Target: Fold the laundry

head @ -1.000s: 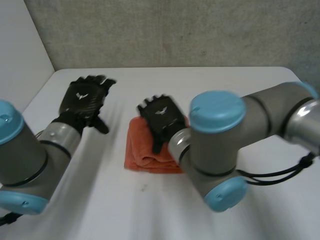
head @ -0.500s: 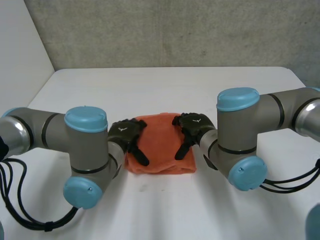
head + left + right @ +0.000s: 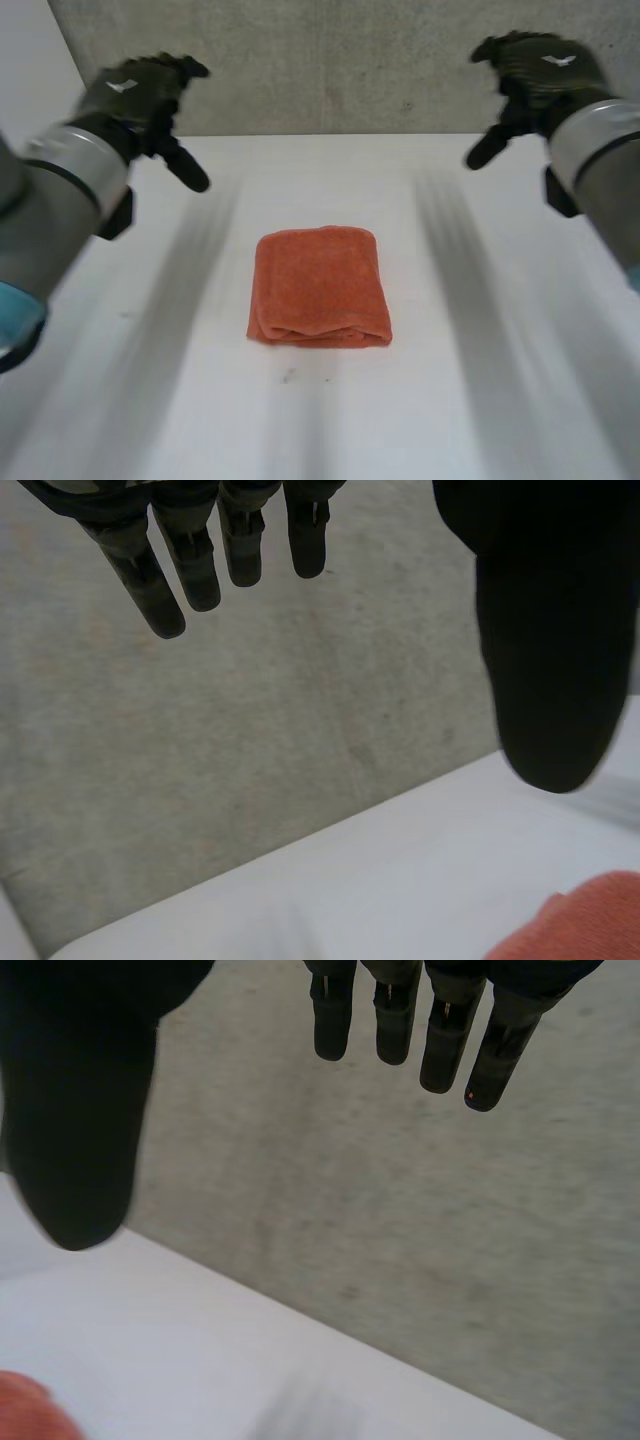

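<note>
Since the orange towel [image 3: 320, 288] is sitting as a compact folded packet in the middle of the white table [image 3: 480, 400], with nothing touching it, I'd say this fold is basically done. The layered edges are stacked along the side nearest the robot and the top looks flat, no corner sticking out as far as I can see.

What's just changed: a moment ago both hands were down on it, one on each side edge. Now the left hand [image 3: 140, 90] is up high and way off to its side, and the right hand [image 3: 535, 65] mirrors it on the other. Both are well clear of the cloth. In the wrist views the left fingers [image 3: 200, 570] and right fingers [image 3: 395, 1020] hang straight, thumb spread wide from them, holding nothing. The towel sits in the same spot it had under the hands, so letting go didn't drag it.

As for room, there's bare table all round the towel, and it's well in from every edge. The far edge runs along the grey wall [image 3: 330, 60], and the hands are up high on either side of the towel.
</note>
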You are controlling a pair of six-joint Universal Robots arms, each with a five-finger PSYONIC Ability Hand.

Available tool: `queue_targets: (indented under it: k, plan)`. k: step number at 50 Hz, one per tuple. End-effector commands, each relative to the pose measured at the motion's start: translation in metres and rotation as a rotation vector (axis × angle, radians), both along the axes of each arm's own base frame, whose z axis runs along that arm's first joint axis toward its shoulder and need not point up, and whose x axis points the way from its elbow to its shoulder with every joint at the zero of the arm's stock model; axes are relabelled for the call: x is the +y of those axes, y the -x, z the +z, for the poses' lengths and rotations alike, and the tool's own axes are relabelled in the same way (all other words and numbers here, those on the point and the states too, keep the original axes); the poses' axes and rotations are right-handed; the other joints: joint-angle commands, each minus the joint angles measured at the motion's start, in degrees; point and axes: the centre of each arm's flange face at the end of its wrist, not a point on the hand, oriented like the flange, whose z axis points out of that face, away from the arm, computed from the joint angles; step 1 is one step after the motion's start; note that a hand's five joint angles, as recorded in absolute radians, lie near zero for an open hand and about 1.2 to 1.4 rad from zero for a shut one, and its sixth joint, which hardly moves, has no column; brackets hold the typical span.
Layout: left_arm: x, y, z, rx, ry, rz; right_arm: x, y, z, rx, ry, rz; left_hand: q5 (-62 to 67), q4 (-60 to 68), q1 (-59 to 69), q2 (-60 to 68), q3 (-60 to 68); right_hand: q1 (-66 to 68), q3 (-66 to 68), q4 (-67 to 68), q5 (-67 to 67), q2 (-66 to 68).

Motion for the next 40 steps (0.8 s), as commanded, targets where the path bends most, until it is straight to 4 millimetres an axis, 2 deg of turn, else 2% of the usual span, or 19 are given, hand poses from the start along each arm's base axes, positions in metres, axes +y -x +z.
queue_targets:
  k: [1, 14, 20, 40]
  plan:
    - [0.001, -0.022, 0.019, 0.045, -0.021, -0.009, 0.001, 0.034, 0.0, 0.024, -0.006, -0.07, -1.2, -0.1, 0.1, -0.1, -0.8, -1.7, -2.5, -3.8, -3.3, -3.7]
    - [0.012, -0.02, 0.02, 0.051, -0.019, -0.035, 0.004, 0.034, -0.011, 0.037, -0.031, 0.005, -2.4, -1.3, -1.1, -1.2, -2.0, -1.7, -2.5, -3.8, -3.3, -3.7]
    - [0.016, -0.018, 0.015, 0.043, -0.036, -0.044, 0.004, 0.034, -0.018, 0.037, -0.033, 0.007, -2.7, -1.6, -1.5, -1.6, -2.3, -1.7, -2.5, -3.8, -3.3, -3.7]
    - [0.018, -0.013, 0.016, 0.07, 0.051, -0.066, 0.007, 0.035, -0.016, 0.026, 0.007, 0.006, -2.7, -1.6, -1.5, -1.6, -2.3, -1.7, -2.5, -3.8, -3.3, -3.7]
